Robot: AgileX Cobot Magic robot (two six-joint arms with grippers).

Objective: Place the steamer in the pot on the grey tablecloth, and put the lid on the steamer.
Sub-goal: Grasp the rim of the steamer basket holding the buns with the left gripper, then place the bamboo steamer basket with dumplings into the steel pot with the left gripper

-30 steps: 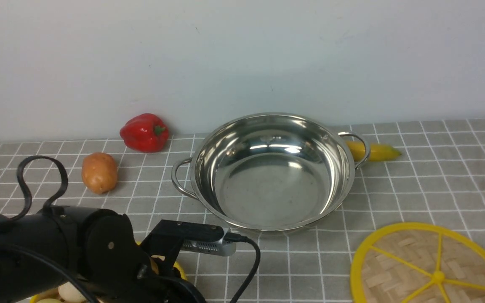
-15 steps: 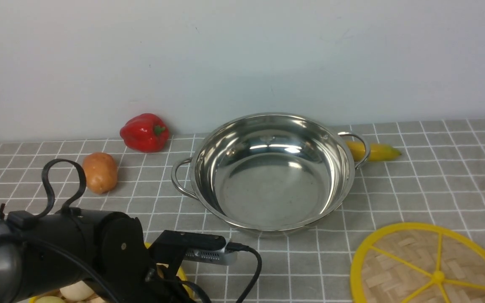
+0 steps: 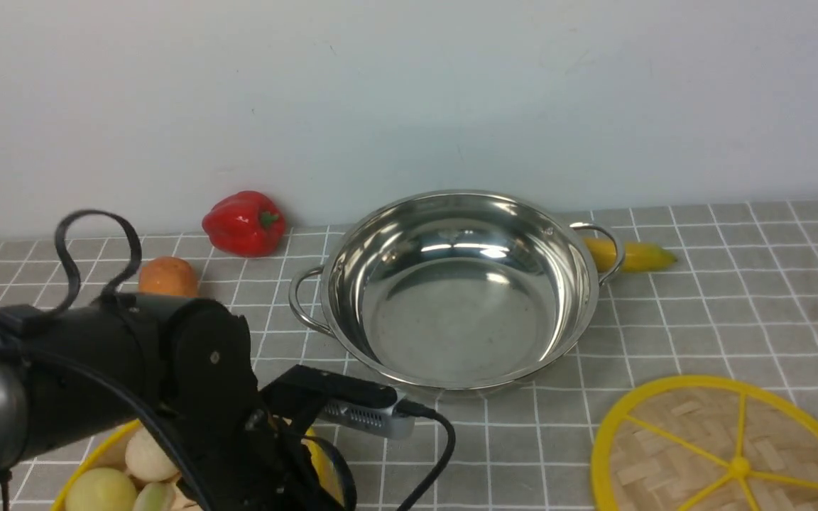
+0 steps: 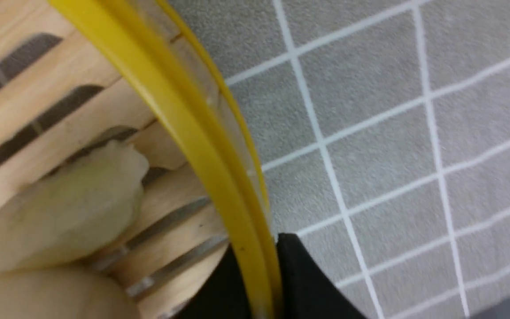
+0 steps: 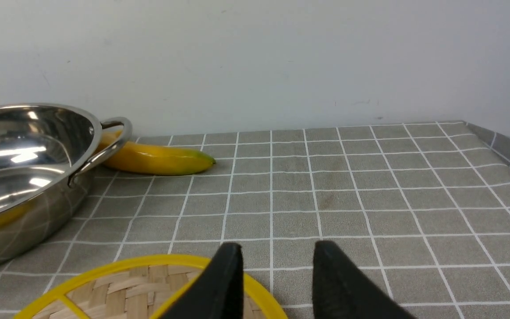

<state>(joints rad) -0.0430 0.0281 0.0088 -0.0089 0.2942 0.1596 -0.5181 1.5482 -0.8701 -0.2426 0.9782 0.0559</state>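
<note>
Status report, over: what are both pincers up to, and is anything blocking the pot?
Left pincer shut on the rim of the steamer. Right pincer open, near the edge of the lid. Pot empty, nothing across its mouth.

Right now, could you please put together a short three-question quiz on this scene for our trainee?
1. True or false: the pot holds nothing.
2. Which fruit lies by the pot's right handle?
3. The left fingers are shut on: A) the steamer's yellow rim; B) the pot's handle; C) nothing.

Key: 1 true; 2 the banana; 3 A.
</note>
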